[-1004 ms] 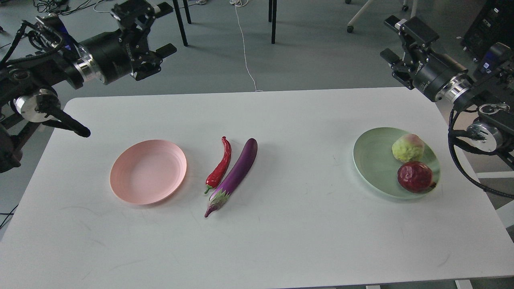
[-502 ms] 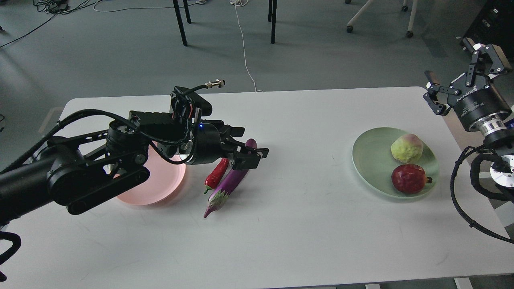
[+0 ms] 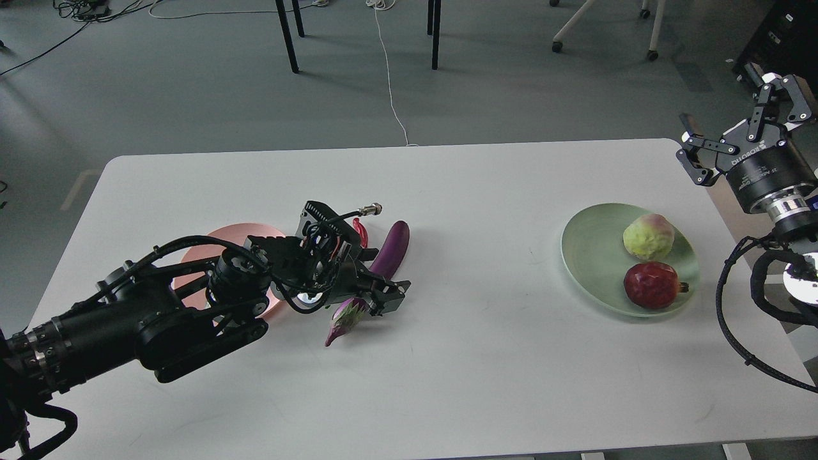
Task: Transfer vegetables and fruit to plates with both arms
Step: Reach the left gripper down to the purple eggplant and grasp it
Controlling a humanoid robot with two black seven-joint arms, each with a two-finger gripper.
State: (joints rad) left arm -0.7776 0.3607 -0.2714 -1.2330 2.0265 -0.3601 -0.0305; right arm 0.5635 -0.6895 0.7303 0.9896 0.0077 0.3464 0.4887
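Head view shows you the eggplant [image 3: 388, 252] lying diagonally, calyx toward you (near-left); left claw [image 3: 382, 299] straddles it, grip unclear.

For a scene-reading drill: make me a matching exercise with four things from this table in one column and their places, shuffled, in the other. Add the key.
Things
1. eggplant
2. dark red fruit
3. pink plate
4. right pincer

Places
A. partly hidden behind the left arm
B. raised beside the table's right edge, holding nothing
C. on the mint green plate, nearer the robot than the yellow-green fruit
D. on the table's middle, with the left pincer low over its calyx end

Pairs: 1-D, 2-C, 3-A, 4-B
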